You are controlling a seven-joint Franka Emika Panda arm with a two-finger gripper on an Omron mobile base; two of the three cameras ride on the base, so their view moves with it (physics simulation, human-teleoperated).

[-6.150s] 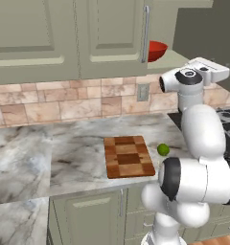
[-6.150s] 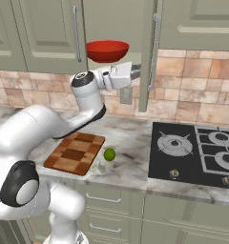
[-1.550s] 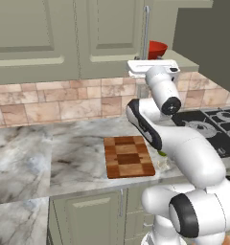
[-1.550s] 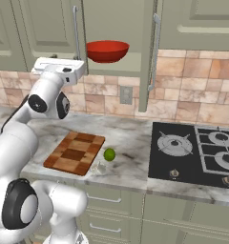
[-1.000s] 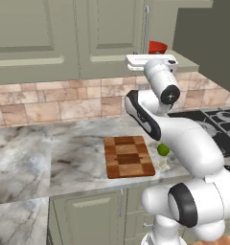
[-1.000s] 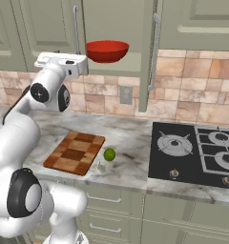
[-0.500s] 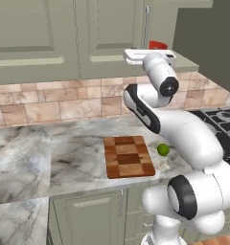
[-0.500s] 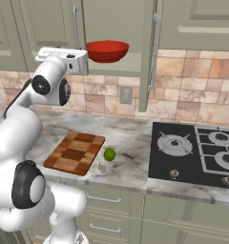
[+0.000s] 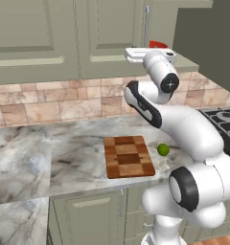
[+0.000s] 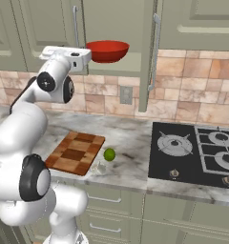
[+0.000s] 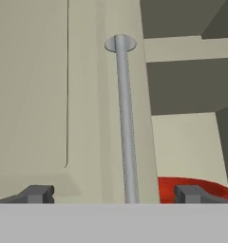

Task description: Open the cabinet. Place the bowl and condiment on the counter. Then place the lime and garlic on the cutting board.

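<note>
My gripper (image 11: 115, 194) is open, level with the lower end of the long silver handle (image 11: 125, 118) on the cabinet's closed left door (image 11: 44, 95); the bar stands between the two fingertips, touching neither. My white hand (image 10: 66, 52) is raised in front of that door. The red bowl (image 10: 107, 50) sits on the cabinet shelf just right of the hand, and its rim (image 9: 157, 44) peeks out behind it. The chequered cutting board (image 9: 128, 156) lies bare on the marble counter (image 9: 64, 158). The lime (image 9: 163, 150) and the whitish garlic (image 9: 163, 164) rest on the counter beside its right edge. The condiment is out of view.
The cabinet's right door (image 10: 147, 57) stands swung open, edge-on, with its bar handle (image 10: 154, 52) facing out. A black gas hob (image 10: 197, 152) fills the counter to the right. A wall socket (image 10: 125, 95) sits on the tiled backsplash.
The hand has risen a little and closed in on the left door's handle. The jaws stayed open. Bowl, lime, garlic and board have not moved.
</note>
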